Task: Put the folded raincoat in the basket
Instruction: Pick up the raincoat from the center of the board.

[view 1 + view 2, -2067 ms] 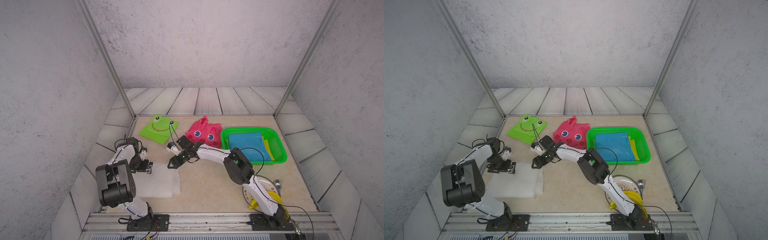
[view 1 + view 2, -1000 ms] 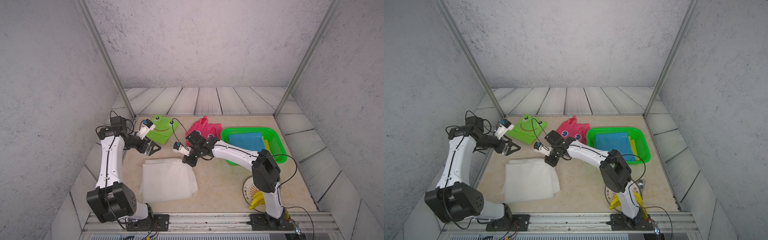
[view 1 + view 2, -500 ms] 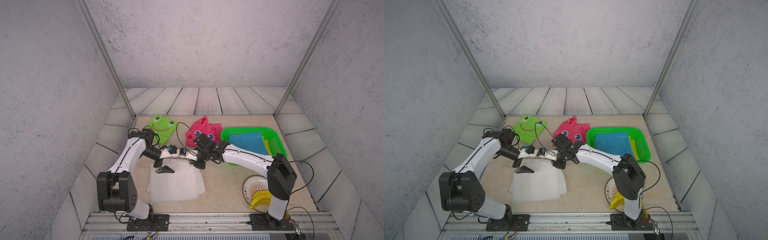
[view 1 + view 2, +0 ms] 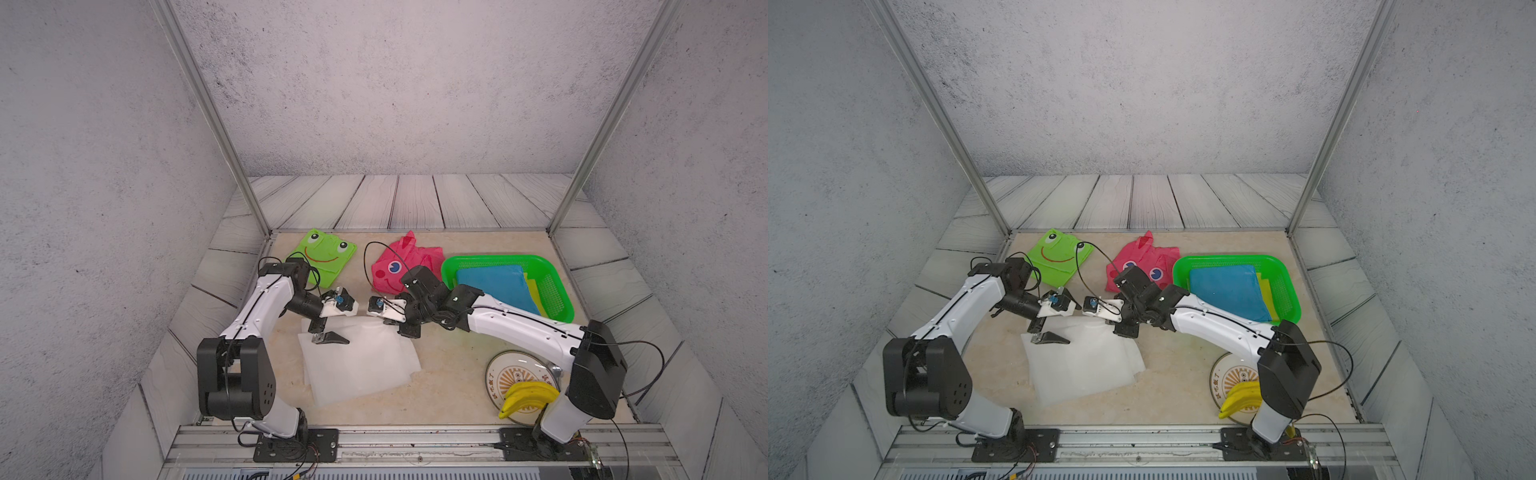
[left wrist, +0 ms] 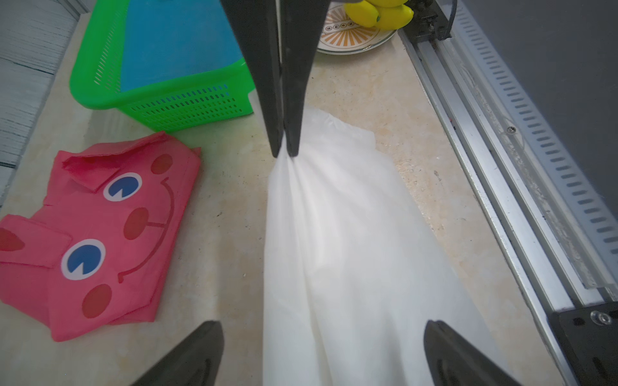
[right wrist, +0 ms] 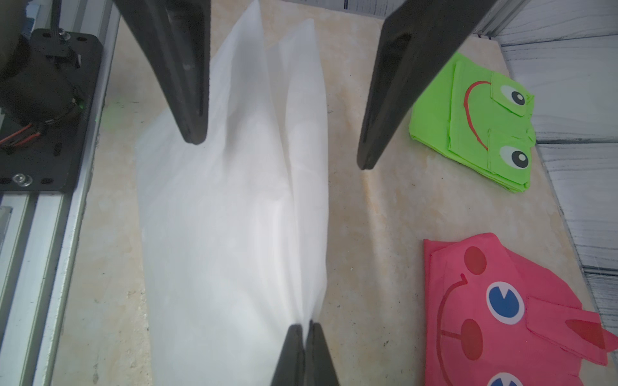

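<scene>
The folded raincoat (image 4: 361,365) is a white translucent sheet held up over mid-table, also seen in a top view (image 4: 1084,365). My right gripper (image 6: 305,326) is shut on its far right corner, and the fabric (image 6: 227,234) bunches into the closed fingertips. My left gripper (image 5: 322,334) is open, its two fingers straddling the raincoat's (image 5: 351,250) far left edge without closing on it. In both top views the two grippers (image 4: 328,332) (image 4: 409,330) face each other over the sheet's far edge. The green basket (image 4: 498,259) stands at the back right, apart from the raincoat.
A blue folded cloth (image 4: 498,286) and a yellow one (image 4: 532,286) lie in the basket. A green frog-faced cloth (image 4: 324,253) and a pink pig-faced one (image 4: 390,270) lie at the back. A plate (image 4: 498,374) with bananas (image 4: 528,397) sits front right by the metal rail.
The left arm swung in from the left and came up open over the raincoat's far edge. The right gripper shut on the raincoat and lifted it.
</scene>
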